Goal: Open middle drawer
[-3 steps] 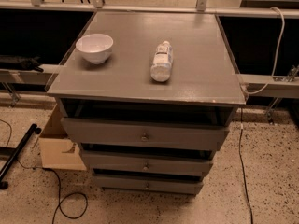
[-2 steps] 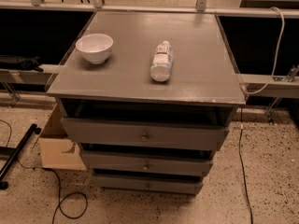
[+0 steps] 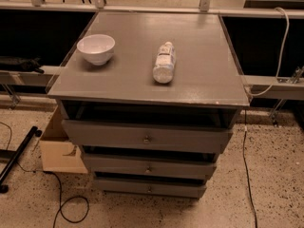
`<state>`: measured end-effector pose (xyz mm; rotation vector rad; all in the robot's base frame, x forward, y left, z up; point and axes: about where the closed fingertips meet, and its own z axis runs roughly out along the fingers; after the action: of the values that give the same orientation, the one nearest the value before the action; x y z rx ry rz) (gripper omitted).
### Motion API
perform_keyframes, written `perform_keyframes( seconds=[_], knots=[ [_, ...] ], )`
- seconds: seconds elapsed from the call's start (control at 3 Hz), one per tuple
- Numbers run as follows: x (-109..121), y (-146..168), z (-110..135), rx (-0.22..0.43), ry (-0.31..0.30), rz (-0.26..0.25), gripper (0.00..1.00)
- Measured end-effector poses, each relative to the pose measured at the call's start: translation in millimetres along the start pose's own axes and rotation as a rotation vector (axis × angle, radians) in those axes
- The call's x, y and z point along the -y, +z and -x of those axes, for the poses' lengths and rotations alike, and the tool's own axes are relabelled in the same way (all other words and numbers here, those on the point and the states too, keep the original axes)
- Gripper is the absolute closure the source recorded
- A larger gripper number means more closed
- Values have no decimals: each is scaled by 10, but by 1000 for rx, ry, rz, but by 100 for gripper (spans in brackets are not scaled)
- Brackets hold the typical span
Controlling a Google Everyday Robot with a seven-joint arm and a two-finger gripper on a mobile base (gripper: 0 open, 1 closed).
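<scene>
A grey cabinet (image 3: 152, 80) has three stacked drawers. The middle drawer (image 3: 185, 168) has a low grey front with a small round metal knob (image 3: 148, 168). It sits under the wider top drawer (image 3: 190, 139) and above the narrower bottom drawer (image 3: 180, 190). All three fronts step outward a little, with a dark gap above each. My gripper is out of view; no arm shows in the camera view.
A white bowl (image 3: 96, 48) and a plastic bottle lying on its side (image 3: 164, 62) rest on the cabinet top. A cardboard box (image 3: 57, 148) stands at the cabinet's left. Black cables (image 3: 61, 198) lie on the speckled floor, and a white cable (image 3: 280, 51) hangs at the right.
</scene>
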<state>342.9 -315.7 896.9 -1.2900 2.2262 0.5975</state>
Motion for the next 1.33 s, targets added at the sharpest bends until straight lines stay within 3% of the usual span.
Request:
perform_keyframes(
  seconds=[0.33,1.0,1.33],
  knots=[
    [-363,80,-447,76,46,52,0],
    [-246,159,-433,93,69,52,0],
    [-287,491,-582,153,98,136,0]
  ],
)
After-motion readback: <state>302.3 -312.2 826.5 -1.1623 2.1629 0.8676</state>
